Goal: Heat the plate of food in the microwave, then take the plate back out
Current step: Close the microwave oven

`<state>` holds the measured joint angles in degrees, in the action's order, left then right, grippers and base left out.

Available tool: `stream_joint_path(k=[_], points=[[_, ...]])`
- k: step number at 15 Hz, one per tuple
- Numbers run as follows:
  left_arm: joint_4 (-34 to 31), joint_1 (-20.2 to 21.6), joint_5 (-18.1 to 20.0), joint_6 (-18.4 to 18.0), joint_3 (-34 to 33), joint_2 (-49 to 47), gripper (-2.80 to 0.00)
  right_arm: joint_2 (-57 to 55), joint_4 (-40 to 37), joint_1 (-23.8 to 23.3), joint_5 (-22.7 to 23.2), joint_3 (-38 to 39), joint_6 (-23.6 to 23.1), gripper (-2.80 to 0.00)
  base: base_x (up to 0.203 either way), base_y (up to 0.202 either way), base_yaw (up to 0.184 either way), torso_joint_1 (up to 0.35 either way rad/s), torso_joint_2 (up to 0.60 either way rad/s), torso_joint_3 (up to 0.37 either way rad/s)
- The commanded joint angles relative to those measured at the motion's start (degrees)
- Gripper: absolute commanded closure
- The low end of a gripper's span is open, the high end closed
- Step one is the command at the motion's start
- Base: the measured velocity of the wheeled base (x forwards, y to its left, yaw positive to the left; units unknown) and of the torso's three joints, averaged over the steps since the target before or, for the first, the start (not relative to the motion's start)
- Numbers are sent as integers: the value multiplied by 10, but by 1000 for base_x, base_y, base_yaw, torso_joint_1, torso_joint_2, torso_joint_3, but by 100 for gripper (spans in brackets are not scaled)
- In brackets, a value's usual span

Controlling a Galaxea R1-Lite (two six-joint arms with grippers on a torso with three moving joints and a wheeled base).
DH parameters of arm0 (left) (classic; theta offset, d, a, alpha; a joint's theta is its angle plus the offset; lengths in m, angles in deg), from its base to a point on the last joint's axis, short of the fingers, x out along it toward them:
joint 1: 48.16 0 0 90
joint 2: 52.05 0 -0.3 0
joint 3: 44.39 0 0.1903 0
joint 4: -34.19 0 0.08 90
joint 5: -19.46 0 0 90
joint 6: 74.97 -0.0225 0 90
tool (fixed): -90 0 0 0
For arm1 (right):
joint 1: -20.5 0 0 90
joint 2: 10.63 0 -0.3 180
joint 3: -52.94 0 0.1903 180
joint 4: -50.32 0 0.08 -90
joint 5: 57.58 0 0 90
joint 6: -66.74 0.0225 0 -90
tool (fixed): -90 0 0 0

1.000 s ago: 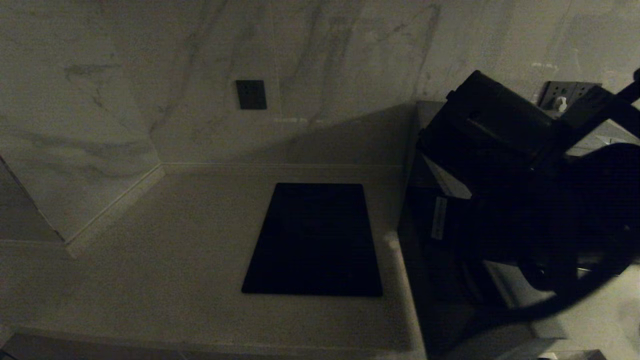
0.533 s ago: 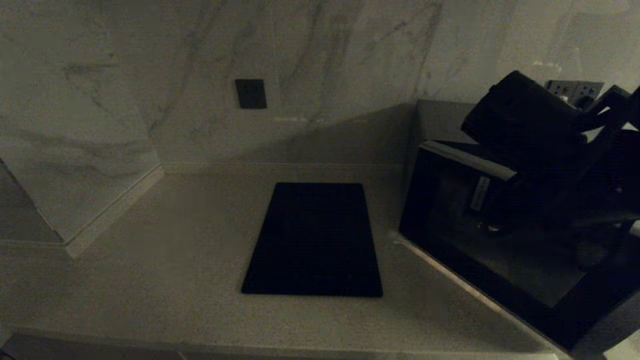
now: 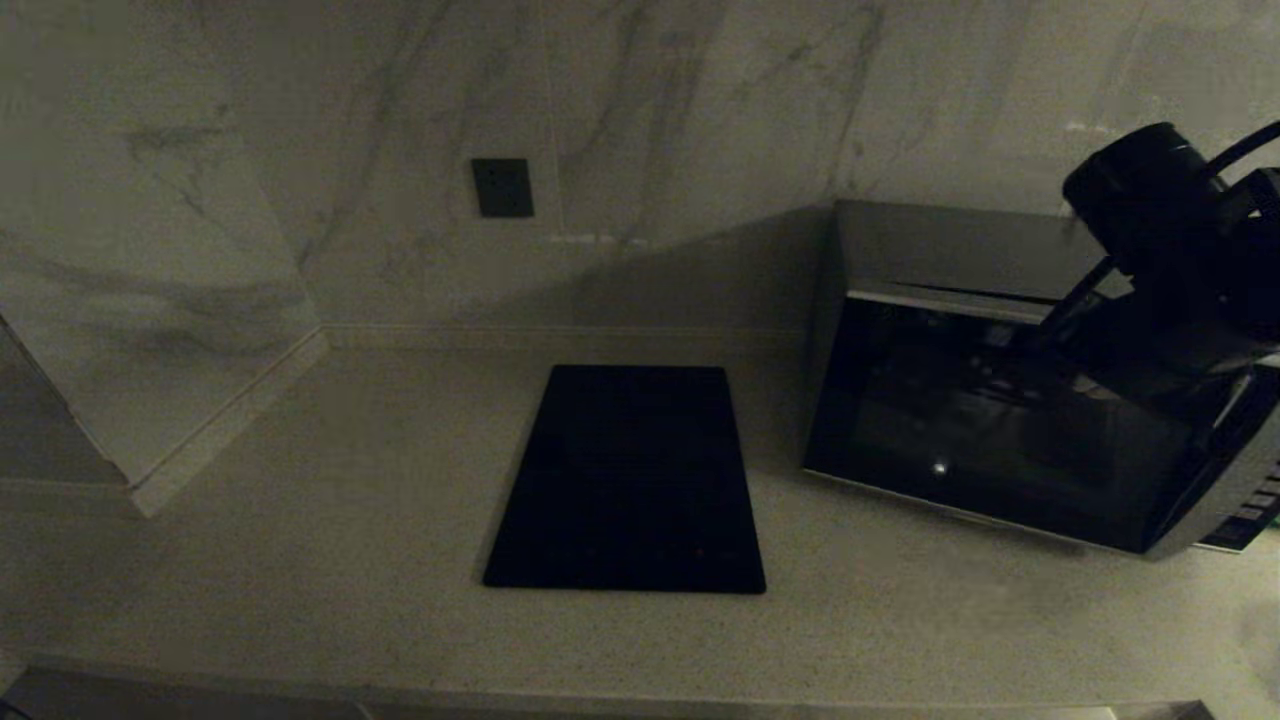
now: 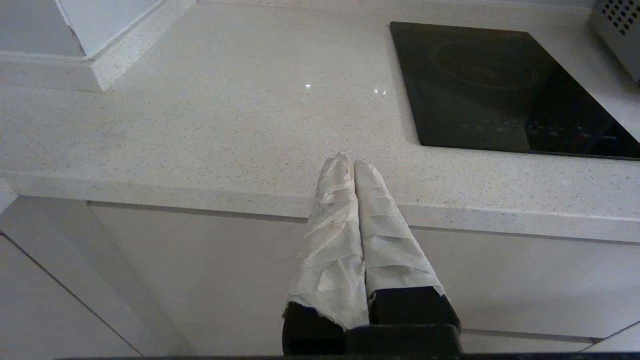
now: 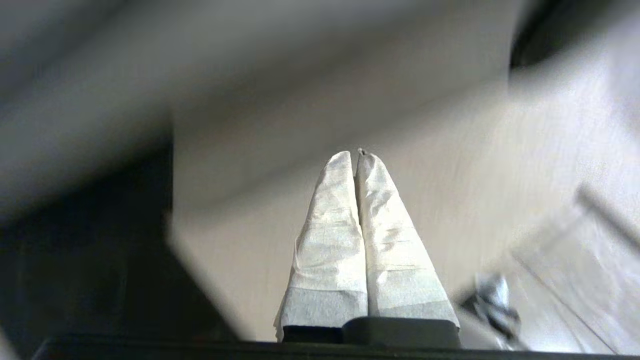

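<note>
Fingers (image 5: 345, 220) of the right gripper (image 5: 356, 155) press together, holding nothing, up by the microwave's (image 3: 990, 430) right end; its black glass door is still slightly ajar. Left of the microwave a flat black slab (image 3: 630, 480) lies on the counter (image 3: 300, 520). The left gripper (image 4: 350, 162), also pinched shut and empty, hangs before the counter's front edge.

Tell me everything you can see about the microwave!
The microwave is a big silver-grey box with a dark, shiny glass door, which is still slightly ajar. A curved silver strip runs down the door's right side, and small buttons peek out at the lower right corner. It sits on the pale counter against the marble wall, to the right of the flat black slab. The right arm hangs in front of its upper right part. No plate shows through the dark glass.
</note>
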<state>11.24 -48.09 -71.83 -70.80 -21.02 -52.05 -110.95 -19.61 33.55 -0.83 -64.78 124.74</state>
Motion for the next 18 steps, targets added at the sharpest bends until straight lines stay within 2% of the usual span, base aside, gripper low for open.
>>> stream_joint_path(k=[1, 7, 11, 16, 18], points=[[0, 0, 0, 0, 0, 0, 0, -31, 60, -65, -1, 3, -37, 0, 0, 0, 0, 0, 0, 0], [0, 0, 0, 0, 0, -1, 0, -41, 138, -127, -1, 21, -70, 0, 0, 0, 0, 0, 0, 0], [0, 0, 0, 0, 0, 0, 0, -31, 142, -135, -1, 27, -69, 0, 0, 0, 0, 0, 0, 0], [0, 0, 0, 0, 0, 0, 0, -29, 194, -135, -1, 62, -74, 0, 0, 0, 0, 0, 0, 0], [0, 0, 0, 0, 0, -1, 0, -28, 244, -140, -1, 81, -82, 0, 0, 0, 0, 0, 0, 0]])
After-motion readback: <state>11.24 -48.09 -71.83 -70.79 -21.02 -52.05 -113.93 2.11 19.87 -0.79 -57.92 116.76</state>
